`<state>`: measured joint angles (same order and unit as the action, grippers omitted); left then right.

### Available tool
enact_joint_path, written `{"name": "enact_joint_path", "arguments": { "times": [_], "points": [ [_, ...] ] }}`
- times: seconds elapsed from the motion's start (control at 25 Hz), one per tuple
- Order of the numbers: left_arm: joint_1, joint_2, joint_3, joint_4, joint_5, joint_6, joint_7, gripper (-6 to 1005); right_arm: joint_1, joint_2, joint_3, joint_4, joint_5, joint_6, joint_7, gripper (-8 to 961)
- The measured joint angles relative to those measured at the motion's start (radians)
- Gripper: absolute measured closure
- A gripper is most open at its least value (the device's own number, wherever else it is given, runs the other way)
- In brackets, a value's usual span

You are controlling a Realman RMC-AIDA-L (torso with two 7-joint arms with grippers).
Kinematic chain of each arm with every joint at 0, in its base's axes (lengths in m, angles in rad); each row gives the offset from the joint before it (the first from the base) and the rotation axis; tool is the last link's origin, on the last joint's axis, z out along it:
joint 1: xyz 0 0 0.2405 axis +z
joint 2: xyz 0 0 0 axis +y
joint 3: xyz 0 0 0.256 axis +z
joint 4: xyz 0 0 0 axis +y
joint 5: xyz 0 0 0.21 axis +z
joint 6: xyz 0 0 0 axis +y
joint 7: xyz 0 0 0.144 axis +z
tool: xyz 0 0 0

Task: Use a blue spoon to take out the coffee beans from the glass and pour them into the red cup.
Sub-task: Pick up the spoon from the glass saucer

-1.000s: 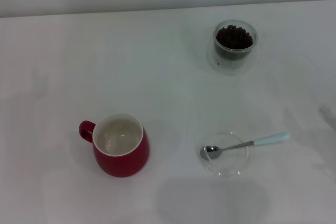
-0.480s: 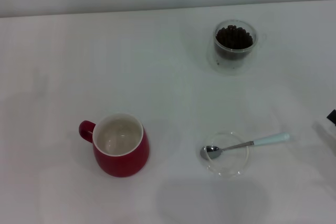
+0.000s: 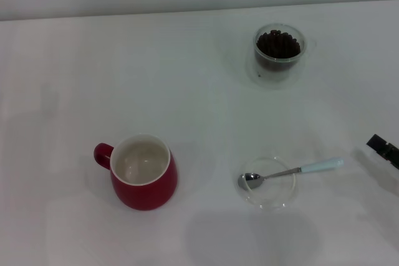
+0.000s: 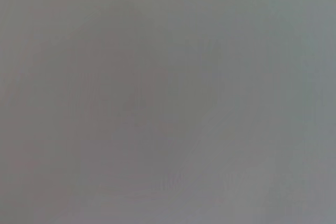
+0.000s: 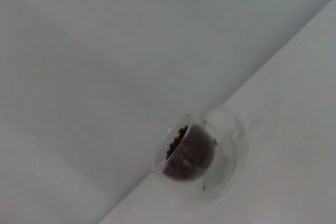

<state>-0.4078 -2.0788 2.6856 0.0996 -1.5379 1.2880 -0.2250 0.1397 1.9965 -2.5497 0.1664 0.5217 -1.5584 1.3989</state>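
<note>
Only from the head: red cup [image 3: 144, 172], blue spoon [image 3: 293, 171], right claw [image 3: 384, 150].

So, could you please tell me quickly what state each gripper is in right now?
Left gripper: not in view.
Right gripper: only a dark tip shows at the table's right edge; cannot tell, holding nothing visible.

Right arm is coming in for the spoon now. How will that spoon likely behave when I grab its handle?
The blue spoon looks stiff: metal bowl, thin neck. Its bowl rests in the shallow glass dish with the handle overhanging the rim, so it may pivot or slide. The dish probably shifts easily. The right gripper is only at the view's edge.
</note>
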Motion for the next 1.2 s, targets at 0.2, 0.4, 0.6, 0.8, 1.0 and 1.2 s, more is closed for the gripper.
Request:
{"name": "enact_joint_path", "arguments": {
  "times": [0.2, 0.4, 0.6, 0.8, 1.0, 1.2],
  "points": [
    [-0.009, 0.001, -0.006, 0.0, -0.002, -0.001, 0.005, 108, 0.008, 0.001, -0.008, -0.009, -0.019, 0.0, 0.0, 158],
    [-0.021, 0.002, -0.008, 0.0, -0.008, -0.001, 0.005, 108, 0.021, 0.001, -0.009, -0.012, -0.061, 0.006, 0.0, 158],
    [-0.034, 0.002, -0.009, 0.0, -0.008, -0.003, 0.004, 108, 0.035, 0.001, -0.009, -0.011, -0.087, 0.018, 0.0, 158],
    [-0.039, 0.002, -0.01, -0.001, -0.008, -0.006, 0.004, 108, 0.055, 0.001, -0.011, -0.011, -0.126, 0.02, 0.009, 158],
    [-0.046, 0.002, -0.01, -0.011, -0.008, -0.006, 0.004, 108, 0.074, 0.001, -0.023, -0.012, -0.148, 0.021, 0.022, 159],
    [-0.051, 0.001, -0.01, -0.015, -0.008, -0.007, 0.004, 108, 0.083, 0.001, -0.039, -0.012, -0.171, 0.018, 0.03, 159]
  ]
}}
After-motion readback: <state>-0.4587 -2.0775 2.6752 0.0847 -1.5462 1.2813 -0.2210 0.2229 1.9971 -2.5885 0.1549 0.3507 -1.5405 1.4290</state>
